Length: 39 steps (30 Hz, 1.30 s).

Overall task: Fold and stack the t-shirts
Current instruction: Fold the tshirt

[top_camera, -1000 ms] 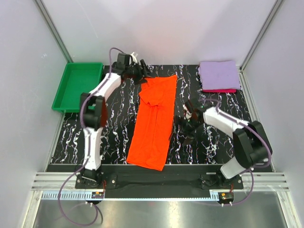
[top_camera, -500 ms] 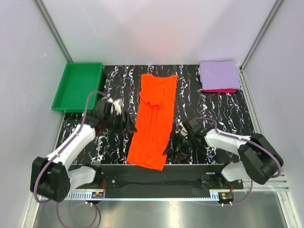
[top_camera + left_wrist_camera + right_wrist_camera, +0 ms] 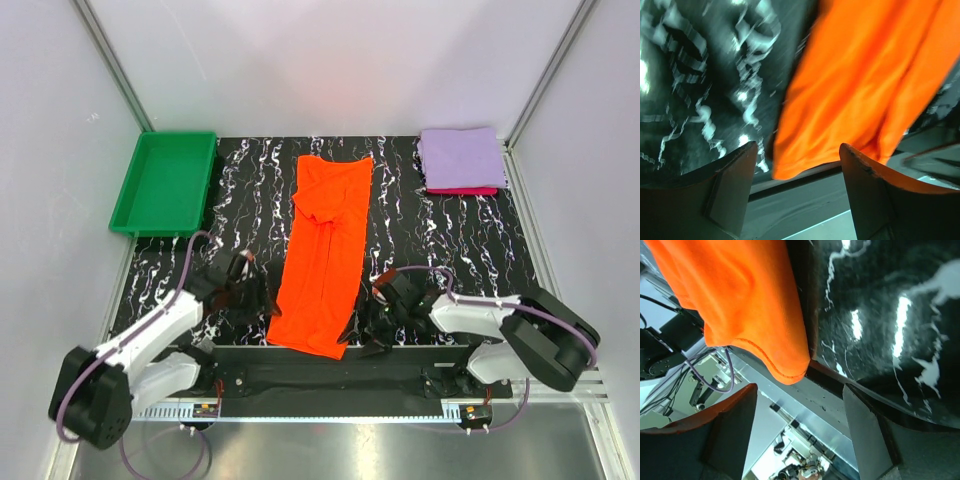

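The left tool and right tool both stood spread, pinching nothing, just beside the orange shirt's hem corners at 7 and 5 o'clock. There were three shirts. The orange one's hem reached the tabletop's 6 o'clock edge. A lavender shirt lay on a crimson shirt at 1 o'clock. One tray sat at 10 o'clock.

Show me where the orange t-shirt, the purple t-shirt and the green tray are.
orange t-shirt (image 3: 325, 255): top camera view, middle of the cloth.
purple t-shirt (image 3: 460, 157): top camera view, centre of its folded upper face.
green tray (image 3: 165, 185): top camera view, its bare floor.
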### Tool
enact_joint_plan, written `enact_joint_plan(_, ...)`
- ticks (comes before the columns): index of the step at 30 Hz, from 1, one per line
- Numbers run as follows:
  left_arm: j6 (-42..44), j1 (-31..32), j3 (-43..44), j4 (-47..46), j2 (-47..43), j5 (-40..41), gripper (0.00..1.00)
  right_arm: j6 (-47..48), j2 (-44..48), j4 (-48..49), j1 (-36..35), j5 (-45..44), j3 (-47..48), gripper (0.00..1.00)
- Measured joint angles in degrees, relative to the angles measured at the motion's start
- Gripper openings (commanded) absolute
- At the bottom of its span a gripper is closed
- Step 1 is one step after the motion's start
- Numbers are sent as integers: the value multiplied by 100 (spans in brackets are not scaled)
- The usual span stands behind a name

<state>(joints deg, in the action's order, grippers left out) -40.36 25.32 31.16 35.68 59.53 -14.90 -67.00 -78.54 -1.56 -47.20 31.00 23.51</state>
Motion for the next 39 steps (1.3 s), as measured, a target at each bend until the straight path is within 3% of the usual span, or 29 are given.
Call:
enact_joint_plan(6,-627,149,-804,-52,-883,142,66,-146,234,74,-79,-168,-197,73)
enact_joint_plan(17,-955,297,-1121,-876,-728,15,55,-660,-358,1204,-229,15,-328,66)
enact_joint_plan(19,-1016,330,-1147,-874,-728,15,50,-726,-435,1346,-254,17,-321,66)
enact_joint_plan(26,-1268,549,-1150,-468,-935,155,51,-800,-511,1401,-422,-136,-247,64)
enact_joint_plan(34,-1517,640,-1338,-605,-1115,57,48,-894,-654,1373,-634,-387,-170,50)
enact_joint_plan(37,-1593,664,-1443,-763,-1187,-26,43,-898,-654,1325,-651,-442,-157,47)
enact_joint_plan(39,-1659,667,-1521,-820,-1270,-42,34,-890,-654,1281,-662,-481,-142,39)
